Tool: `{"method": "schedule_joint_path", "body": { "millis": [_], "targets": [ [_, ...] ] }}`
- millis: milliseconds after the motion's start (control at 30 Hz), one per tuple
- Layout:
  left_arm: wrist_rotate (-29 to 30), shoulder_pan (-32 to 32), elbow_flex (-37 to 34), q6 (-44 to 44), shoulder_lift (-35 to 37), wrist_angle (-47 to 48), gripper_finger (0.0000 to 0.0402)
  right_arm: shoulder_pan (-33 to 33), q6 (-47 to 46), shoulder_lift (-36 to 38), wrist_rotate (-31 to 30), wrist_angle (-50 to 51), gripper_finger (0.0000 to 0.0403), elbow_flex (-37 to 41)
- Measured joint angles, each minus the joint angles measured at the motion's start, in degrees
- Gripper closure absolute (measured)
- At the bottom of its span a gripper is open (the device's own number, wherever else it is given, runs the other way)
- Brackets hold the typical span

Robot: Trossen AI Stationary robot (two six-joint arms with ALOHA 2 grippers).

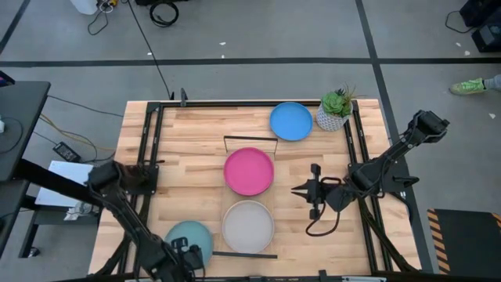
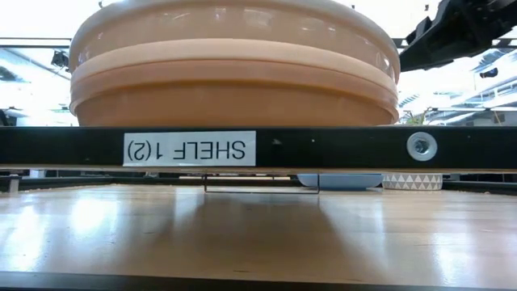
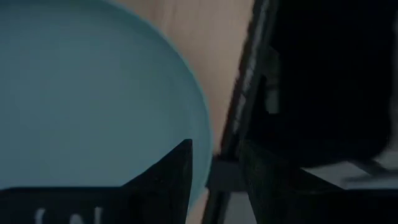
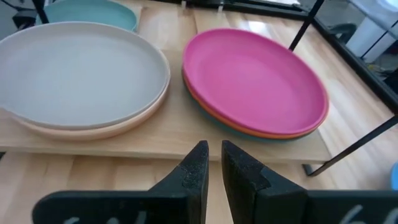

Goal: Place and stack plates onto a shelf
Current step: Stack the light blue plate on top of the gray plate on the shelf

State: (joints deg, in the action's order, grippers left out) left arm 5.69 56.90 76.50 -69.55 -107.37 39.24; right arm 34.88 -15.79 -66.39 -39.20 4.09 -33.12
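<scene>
**Two stacks on the shelf, two plates left out**

Shelf [image 4: 161, 148]: pale board mid-tabletop, carrying two stacks side by side.
- Near-end stack: grey plate [image 1: 247, 226] on top, a tan plate [image 4: 93, 132] under it.
- Other stack: pink plate [image 1: 249, 171] on top; orange and dark teal rims show beneath in the right wrist view. Exact count per stack not certain.

Off the shelf:
- Light aqua plate [image 1: 189, 237] on the tabletop [image 1: 188, 141] at the near left corner. Left gripper [image 1: 185, 257] hovers just above its rim, jaws part open, not gripping it.
- Blue plate [image 1: 291, 121] at the far edge, just beside the potted plant [image 1: 336, 110].

Right gripper [image 1: 304, 190] hovers beside the shelf, facing the stacks, jaws nearly pressed together, holding nothing.

Judgement: well past halfway; aqua and blue remain to be stacked.
</scene>
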Motion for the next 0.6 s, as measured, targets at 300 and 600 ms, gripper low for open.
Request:
{"method": "schedule_joint_path", "body": {
  "millis": [300, 600],
  "targets": [
    [-1.91, 0.26, 3.94, -0.51, -7.18, 1.39, 0.0267, -2.00, 2.49, 0.00, 0.00, -1.45, 0.0353, 0.00],
    [-1.06, 0.25, 3.92, -0.20, -8.24, 5.17, 0.0285, -2.50, 2.49, 0.00, 0.07, -1.91, 0.0353, 0.00]
  ]
}}
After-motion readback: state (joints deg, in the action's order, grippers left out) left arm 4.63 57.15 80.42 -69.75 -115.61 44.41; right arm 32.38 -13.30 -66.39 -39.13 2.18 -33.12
